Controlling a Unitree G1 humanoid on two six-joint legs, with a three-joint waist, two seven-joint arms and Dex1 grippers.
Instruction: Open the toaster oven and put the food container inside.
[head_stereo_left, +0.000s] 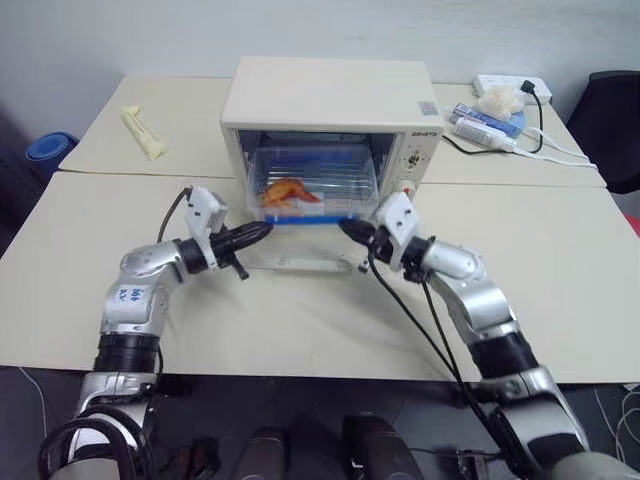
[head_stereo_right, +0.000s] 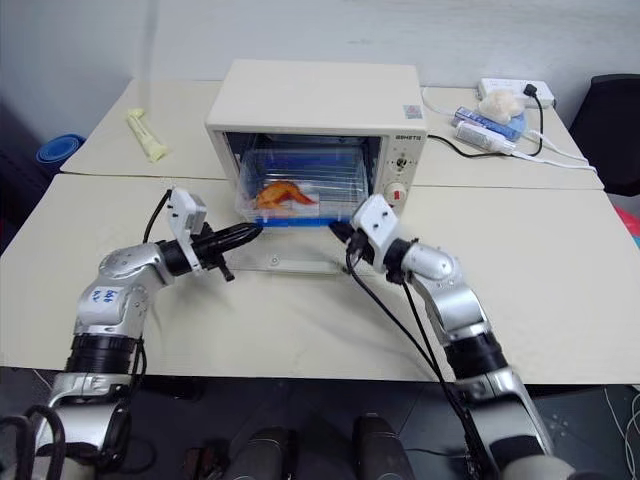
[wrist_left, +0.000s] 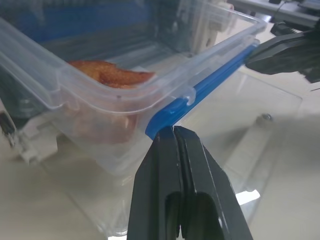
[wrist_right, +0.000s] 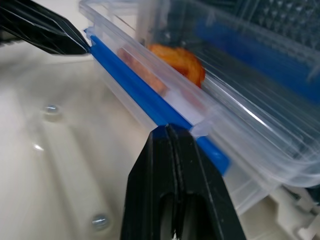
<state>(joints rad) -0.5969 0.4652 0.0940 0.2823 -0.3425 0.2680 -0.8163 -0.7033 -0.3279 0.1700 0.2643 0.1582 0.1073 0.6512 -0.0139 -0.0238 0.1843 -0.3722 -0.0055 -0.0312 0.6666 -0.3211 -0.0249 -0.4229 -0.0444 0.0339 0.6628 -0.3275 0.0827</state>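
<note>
Looking from the near edge of the table (head_stereo_left: 300, 330) inward, both arms reach toward the middle of the frame with their jaws pressed together, pinching nothing. The left gripper (head_stereo_left: 262, 231) and the right gripper (head_stereo_left: 345, 227) have their tips against the blue clip strip on the food container's (head_stereo_left: 312, 185) near long side, the left tip at its left corner and the right tip further toward its right end, as both wrist views show. The container sits at centre frame, partly in the mouth of the toaster oven (head_stereo_left: 330, 100), its front overhanging the lowered glass door (head_stereo_left: 300, 262). It seems a light, thin-walled, stiff plastic box, smooth and likely slippery, with orange food (head_stereo_left: 288, 192) loose inside, so a hard shove could skew it or rattle the contents. I'd judge the stiff blue strip the right place to bear on, both tips pushing evenly.
</note>
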